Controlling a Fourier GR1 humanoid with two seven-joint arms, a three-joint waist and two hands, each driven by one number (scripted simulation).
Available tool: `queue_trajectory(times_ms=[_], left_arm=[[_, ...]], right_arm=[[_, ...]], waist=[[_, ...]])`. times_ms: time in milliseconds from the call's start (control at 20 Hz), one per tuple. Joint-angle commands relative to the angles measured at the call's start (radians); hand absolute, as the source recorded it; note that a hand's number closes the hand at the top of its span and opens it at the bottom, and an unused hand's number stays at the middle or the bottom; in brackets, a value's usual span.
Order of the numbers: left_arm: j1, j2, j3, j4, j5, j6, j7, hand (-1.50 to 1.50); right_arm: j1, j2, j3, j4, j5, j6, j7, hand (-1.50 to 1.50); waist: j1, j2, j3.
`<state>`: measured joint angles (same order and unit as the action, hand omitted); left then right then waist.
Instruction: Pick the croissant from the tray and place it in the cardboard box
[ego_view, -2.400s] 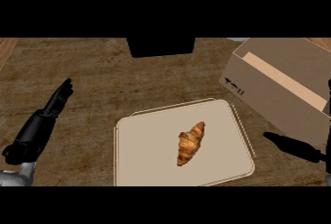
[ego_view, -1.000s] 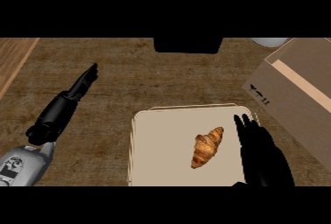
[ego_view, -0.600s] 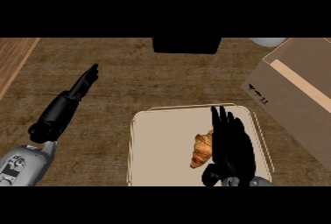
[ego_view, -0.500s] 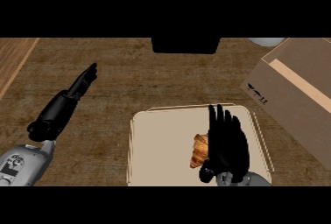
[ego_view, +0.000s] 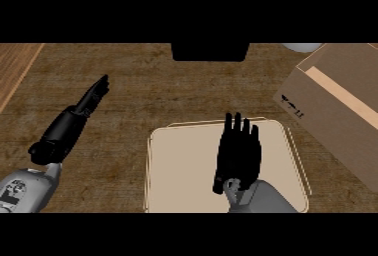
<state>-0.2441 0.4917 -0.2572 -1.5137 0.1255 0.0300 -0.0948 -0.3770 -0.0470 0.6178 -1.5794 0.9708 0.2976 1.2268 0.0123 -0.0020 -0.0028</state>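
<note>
Tray (ego_view: 177, 165): right hand (ego_view: 238, 152) apparently covers croissant.

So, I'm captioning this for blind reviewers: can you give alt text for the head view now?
The robot's right hand, fingers straight, is spread over the middle of the beige tray; the croissant is not visible. A cardboard box stands right of the tray, and the left hand is open over the counter at left.

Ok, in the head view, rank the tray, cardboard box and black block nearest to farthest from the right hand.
1. Tray: under the right hand.
2. Cardboard box: off to its right.
3. Black block: at the far edge.
</note>
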Motion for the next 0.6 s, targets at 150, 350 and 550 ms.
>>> queue_trajectory(times_ms=[150,350,550], left_arm=[[-0.007,-0.003,0.005,-0.032,-0.021,0.004,0.023,0.0],[-0.017,-0.035,0.012,0.043,-0.037,0.002,-0.016,0.0],[-0.016,-0.032,0.014,-0.003,-0.038,-0.017,0.023,0.0]], right_arm=[[-0.029,0.045,-0.026,0.097,0.018,0.094,0.238,-1.5],[-0.037,0.046,-0.005,0.082,0.003,0.089,0.242,-1.5],[-0.005,0.046,0.004,0.171,0.0,-0.002,0.186,-1.5]], waist=[[-0.001,0.0,0.002],[-0.01,0.003,0.002],[-0.002,0.002,0.003]])
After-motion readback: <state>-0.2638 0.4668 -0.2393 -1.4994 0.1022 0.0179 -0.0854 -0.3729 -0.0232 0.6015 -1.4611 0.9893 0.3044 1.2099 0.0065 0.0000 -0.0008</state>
